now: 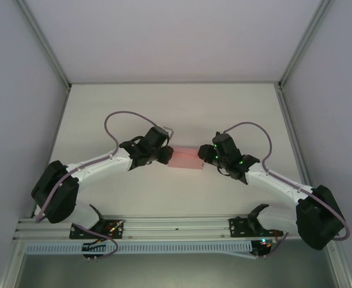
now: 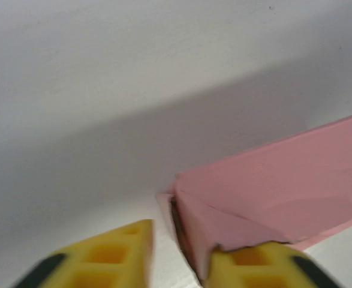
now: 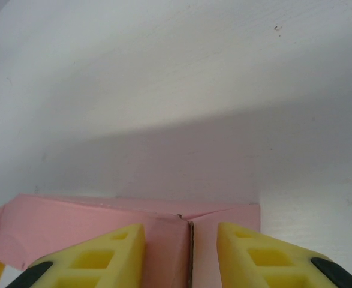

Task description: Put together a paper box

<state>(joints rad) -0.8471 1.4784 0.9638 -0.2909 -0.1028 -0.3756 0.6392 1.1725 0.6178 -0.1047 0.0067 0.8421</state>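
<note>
paper box (image 1: 185, 157) is laid on the table (image 1: 164, 108), centre. left gripper (image 2: 181, 246) is held apart at one end flap, right gripper (image 3: 180, 231) is set astride the other end (clamped or not can't be told). ends are best pushed in squarely

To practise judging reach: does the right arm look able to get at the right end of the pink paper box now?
Probably yes. The right end effector sits at that end of the thin pink paper box, its yellow fingers either side of the end seam, nothing in between.
</note>
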